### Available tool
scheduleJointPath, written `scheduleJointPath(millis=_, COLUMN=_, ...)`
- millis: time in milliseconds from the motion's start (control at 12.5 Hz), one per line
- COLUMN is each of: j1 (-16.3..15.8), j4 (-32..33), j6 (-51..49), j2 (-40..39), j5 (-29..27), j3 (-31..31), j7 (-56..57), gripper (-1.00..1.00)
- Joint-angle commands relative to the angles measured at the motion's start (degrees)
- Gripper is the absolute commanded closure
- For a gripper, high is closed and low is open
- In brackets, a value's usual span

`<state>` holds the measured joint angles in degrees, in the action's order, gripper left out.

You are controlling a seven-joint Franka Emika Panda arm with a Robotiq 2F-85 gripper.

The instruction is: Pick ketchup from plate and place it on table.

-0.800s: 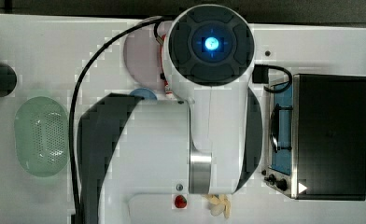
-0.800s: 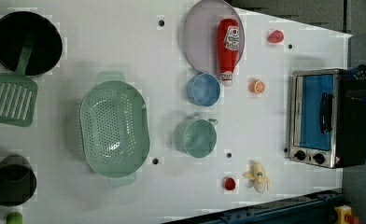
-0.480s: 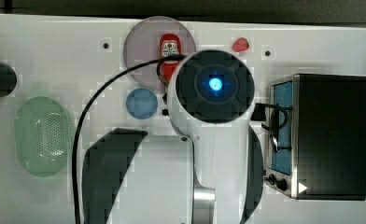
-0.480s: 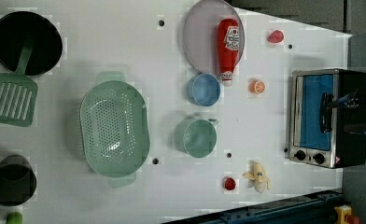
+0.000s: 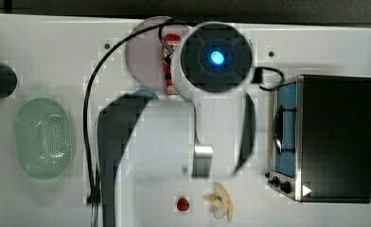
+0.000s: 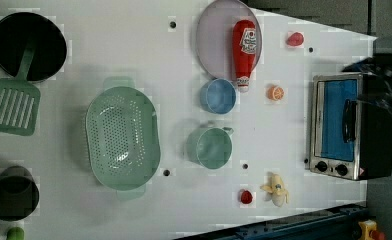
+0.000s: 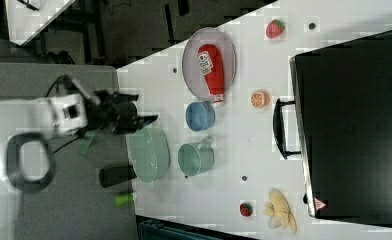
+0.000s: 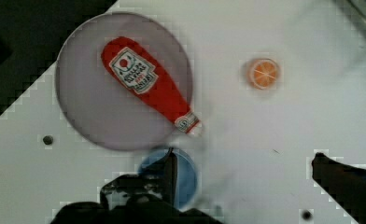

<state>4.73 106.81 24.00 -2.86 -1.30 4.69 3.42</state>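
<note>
Although my arm (image 5: 174, 142) hides part of the ketchup (image 5: 168, 71) and plate (image 5: 143, 54) in the top view, I see the end effector (image 8: 242, 177) fingers spread, empty.

Blue bowl (image 8: 186, 179) sits partly behind one finger of the pincer (image 8: 245, 156). Orange slice (image 8: 263, 73) lies out beyond the pincer, well apart from it. Farther from the pincer:
- green mug (image 6: 210, 146), next to the blue bowl
- pale green colander (image 6: 122, 137)
- toaster oven (image 6: 344, 125), blue door, black handle
- strawberry piece (image 6: 295, 38)
- banana (image 6: 275, 189), with a small red piece (image 6: 246, 196) beside it
- black pot (image 6: 28, 45), green slotted spatula (image 6: 11, 105) and dark cup (image 6: 11, 192), farthest off
</note>
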Motion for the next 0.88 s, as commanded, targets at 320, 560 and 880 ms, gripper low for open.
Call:
scheduleJointPath(millis=320, j1=-1.53, j4=1.13, j6=15.65, j2=-13.52, j5=-0.17, j3=1.76, j7=16.16, gripper=-1.00)
scheduleJointPath(millis=560, j1=-2.03, j4=0.05, j6=23.75, j2=-20.28, j5=0.06, j3=1.76, j7=27.37, gripper=-1.00)
scheduleJointPath(millis=880, j1=-2.44, j4=-5.72, j6=26.36, j2=-29.51, j5=0.64, j3=1.74, j7=31.80, gripper=-1.00)
